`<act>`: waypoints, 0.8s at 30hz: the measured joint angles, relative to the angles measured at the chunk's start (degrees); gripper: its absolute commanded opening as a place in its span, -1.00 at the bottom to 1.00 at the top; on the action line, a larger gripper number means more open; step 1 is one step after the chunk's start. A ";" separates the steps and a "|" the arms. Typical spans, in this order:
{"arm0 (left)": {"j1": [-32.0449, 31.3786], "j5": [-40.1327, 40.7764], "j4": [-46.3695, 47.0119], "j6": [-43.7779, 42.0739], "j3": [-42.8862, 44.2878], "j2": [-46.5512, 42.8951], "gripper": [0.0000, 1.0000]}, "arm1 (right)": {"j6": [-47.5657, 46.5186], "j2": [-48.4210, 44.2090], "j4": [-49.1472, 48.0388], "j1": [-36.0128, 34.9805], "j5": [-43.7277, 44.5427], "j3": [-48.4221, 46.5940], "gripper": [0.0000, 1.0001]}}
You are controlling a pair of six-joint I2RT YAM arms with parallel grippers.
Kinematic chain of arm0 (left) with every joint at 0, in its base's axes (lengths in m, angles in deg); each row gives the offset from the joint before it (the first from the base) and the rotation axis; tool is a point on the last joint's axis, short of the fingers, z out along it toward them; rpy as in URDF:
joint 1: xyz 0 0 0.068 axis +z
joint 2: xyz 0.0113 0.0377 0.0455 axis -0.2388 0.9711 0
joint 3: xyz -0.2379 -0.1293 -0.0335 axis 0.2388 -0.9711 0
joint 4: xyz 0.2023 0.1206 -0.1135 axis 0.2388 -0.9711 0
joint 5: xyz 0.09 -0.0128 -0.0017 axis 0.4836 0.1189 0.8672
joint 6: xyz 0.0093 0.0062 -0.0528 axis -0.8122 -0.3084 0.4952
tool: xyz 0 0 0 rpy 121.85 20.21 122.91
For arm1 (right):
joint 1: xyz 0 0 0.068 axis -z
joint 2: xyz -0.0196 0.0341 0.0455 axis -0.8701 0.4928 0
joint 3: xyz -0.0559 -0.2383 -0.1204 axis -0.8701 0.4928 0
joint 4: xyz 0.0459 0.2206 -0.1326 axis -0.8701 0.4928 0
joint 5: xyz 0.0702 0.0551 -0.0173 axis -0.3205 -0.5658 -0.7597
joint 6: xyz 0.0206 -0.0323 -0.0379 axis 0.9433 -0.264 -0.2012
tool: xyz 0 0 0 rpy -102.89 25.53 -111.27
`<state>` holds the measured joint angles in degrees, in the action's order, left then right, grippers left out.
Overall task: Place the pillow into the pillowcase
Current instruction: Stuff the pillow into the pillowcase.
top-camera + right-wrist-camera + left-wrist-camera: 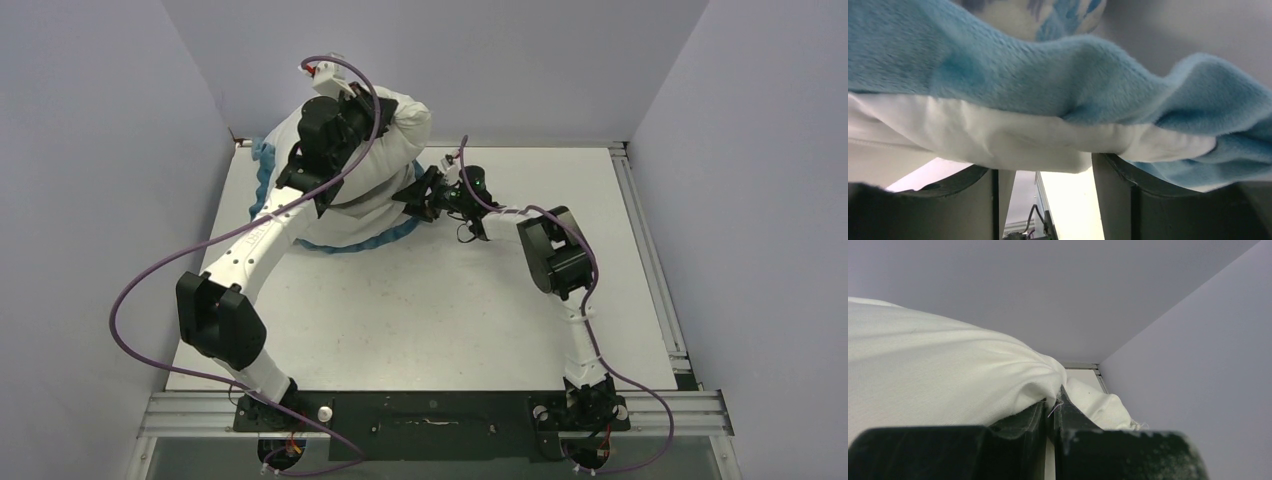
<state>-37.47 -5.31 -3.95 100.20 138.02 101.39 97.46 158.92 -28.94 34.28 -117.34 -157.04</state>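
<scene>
Plain pale lavender-grey walls (470, 60) enclose three sides of a white worktop (430, 300). Aluminium rails (655, 270) run along its right and near edges. Even, soft light casts only faint shadows.

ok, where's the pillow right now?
Top view: the pillow is far left on the table, by the back wall, pinched by the left gripper, the pillowcase bunched under it.

The pillowcase (1058, 85) fills the upper part of the view. Its fuzzy blue ruffled edge (1168, 100) drapes in waves over the white inner face (1008, 137), and a blue-and-white patterned patch (1048, 15) shows at the top. Below, the right claw (1045, 172) has its dark fingers (1113, 200) standing apart, with the white cloth lying across their tips. Through the gap, the pale desk (1070, 210) and a thin black cable (1029, 216) show.
</scene>
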 measured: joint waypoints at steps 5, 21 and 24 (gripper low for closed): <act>0.13 -0.07 0.04 0.22 -0.52 -0.35 -1.00 | 0.28 0.59 -0.39 -0.02 0.15 -2.89 0.21; 0.17 -0.61 -0.07 0.44 -1.88 -1.51 -1.00 | -6.82 4.31 16.11 -0.13 6.99 -13.18 0.42; 0.28 -0.83 -0.02 0.44 -2.38 -1.99 -1.00 | -8.22 5.20 20.74 -0.17 8.98 -16.15 0.58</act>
<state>-37.19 -6.14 -3.97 100.64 135.64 99.40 89.24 164.12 -8.20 34.10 -108.35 -173.20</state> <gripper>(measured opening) 0.029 0.731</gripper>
